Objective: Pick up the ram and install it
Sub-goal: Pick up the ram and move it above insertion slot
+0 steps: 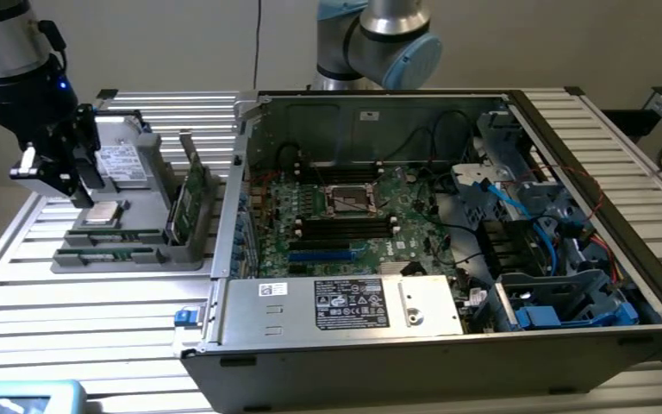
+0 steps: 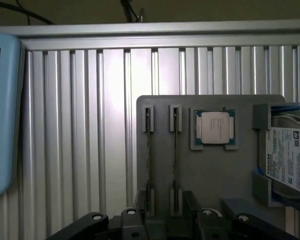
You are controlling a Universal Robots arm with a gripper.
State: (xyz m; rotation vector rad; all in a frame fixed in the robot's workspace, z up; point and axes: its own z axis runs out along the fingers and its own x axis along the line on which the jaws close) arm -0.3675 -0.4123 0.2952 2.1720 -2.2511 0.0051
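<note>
Two ram sticks stand on edge in a grey holder (image 1: 135, 254) on the exterior view's left: one ram stick (image 1: 196, 185) and a second (image 1: 177, 211) beside it. In the wrist view they appear edge-on as thin lines, one ram stick (image 2: 148, 155) and the other (image 2: 175, 155). My gripper (image 1: 66, 177) hangs above the holder's near part, over the sticks and clear of them. The gripper (image 2: 166, 202) is open, with nothing between its dark fingers (image 2: 140, 200). The open computer case (image 1: 423, 345) shows the green motherboard (image 1: 343, 224) with black slots (image 1: 343, 229).
The holder also carries a processor chip (image 2: 214, 127) and a hard drive (image 2: 290, 160). A light blue device (image 2: 5, 115) lies on the ribbed aluminium table (image 2: 90, 125). Inside the case are cables, a drive cage (image 1: 561, 302) and a power supply (image 1: 343, 306). The arm's base (image 1: 377, 43) rises behind the case.
</note>
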